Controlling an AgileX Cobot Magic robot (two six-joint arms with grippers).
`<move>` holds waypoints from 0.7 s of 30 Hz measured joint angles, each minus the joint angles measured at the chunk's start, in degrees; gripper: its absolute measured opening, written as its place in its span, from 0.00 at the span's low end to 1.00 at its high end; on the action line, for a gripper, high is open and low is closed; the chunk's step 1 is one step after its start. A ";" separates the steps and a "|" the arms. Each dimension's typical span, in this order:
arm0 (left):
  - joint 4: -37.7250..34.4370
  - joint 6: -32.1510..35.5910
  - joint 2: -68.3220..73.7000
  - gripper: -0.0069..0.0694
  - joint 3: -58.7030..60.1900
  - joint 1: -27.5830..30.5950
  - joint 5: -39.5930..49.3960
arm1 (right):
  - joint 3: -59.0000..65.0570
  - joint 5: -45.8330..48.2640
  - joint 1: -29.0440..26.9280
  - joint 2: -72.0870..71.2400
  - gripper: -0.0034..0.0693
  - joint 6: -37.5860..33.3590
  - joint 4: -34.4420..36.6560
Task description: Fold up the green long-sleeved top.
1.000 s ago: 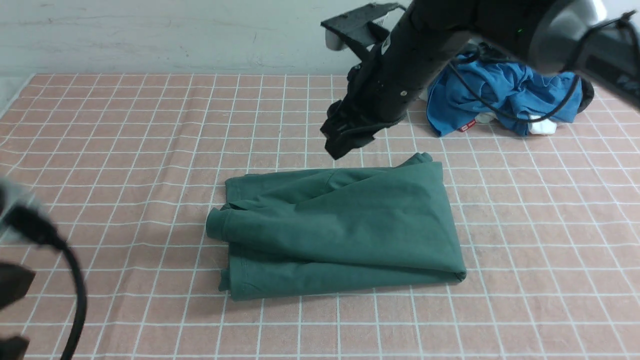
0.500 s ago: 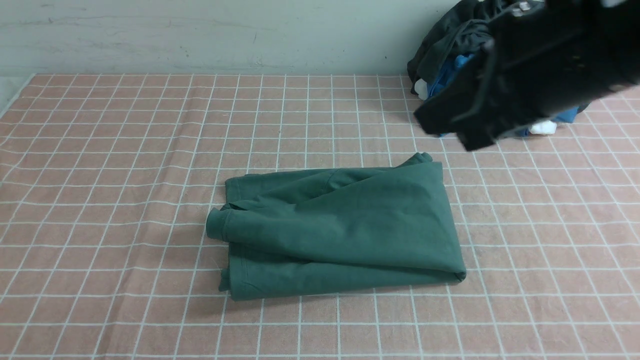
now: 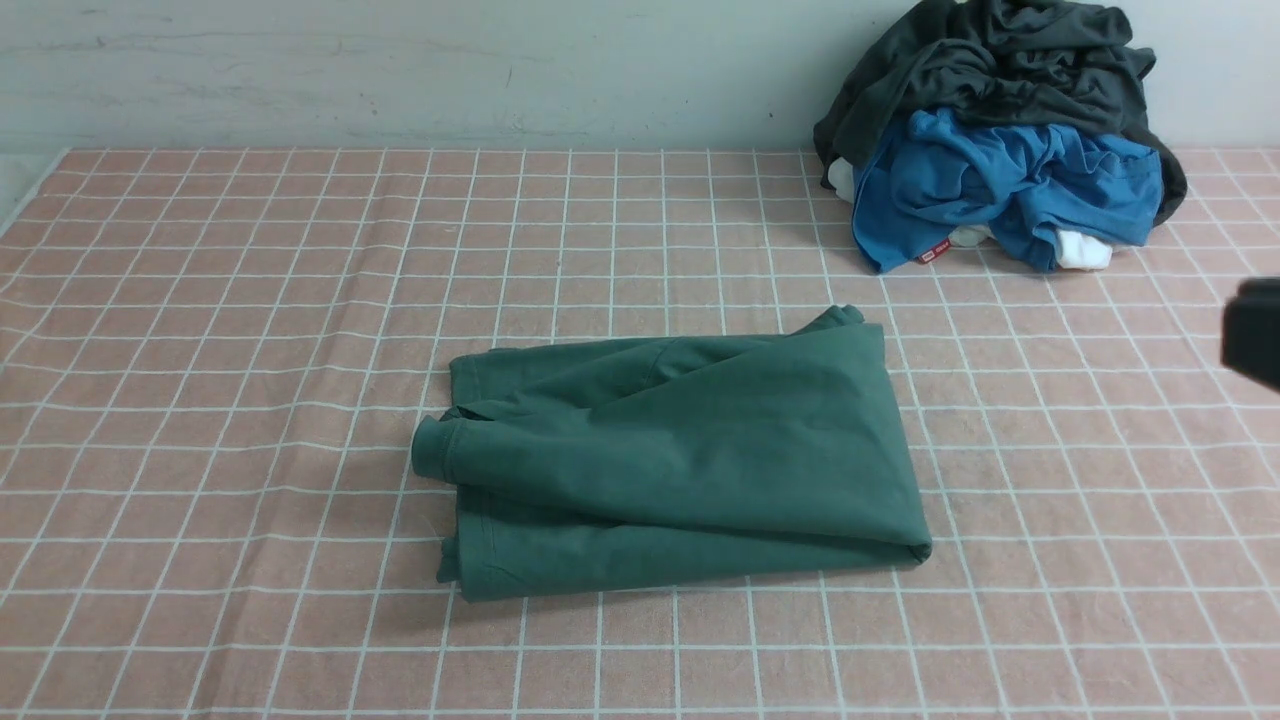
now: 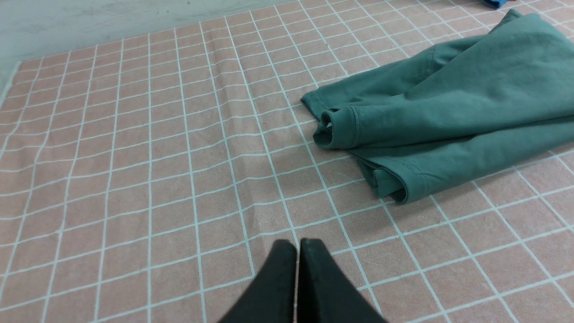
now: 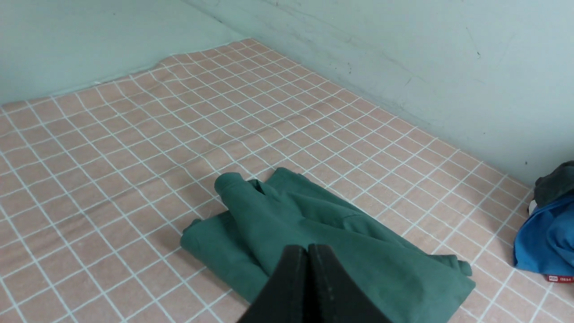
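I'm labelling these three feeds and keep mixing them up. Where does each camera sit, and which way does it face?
Front view: between the arms, looking forward over the checked tablecloth at the folded green top and clothes pile; a dark bit of the right arm shows at the edge.
Left wrist view: low on that arm, facing the top's cuff end; shut left gripper shows.
Right wrist view: higher, looking down across the top toward the wall; shut right gripper shows.
All share the green top.

Pink cloth with white grid lines (image 3: 250, 300) covers the table, lightly creased toward its left edge. Pale grey-green wall (image 3: 400, 70) runs along the far edge, scuffed and faintly cracked. Second wall meets it at the far left corner. Even, soft lighting.
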 joint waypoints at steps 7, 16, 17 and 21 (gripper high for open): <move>0.00 -0.04 0.00 0.09 0.00 0.00 0.00 | 2.40 6.26 0.00 -3.96 0.04 -0.12 0.62; 0.00 -0.04 0.00 0.09 0.00 0.00 0.00 | 2.58 9.64 0.00 -6.22 0.04 1.89 -3.13; 0.00 -0.04 0.00 0.09 0.00 0.00 0.00 | 2.71 9.40 0.00 -6.52 0.04 3.13 -3.13; 0.06 -0.04 0.00 0.09 0.00 0.00 0.00 | 9.40 0.66 0.00 -8.81 0.04 10.55 -2.43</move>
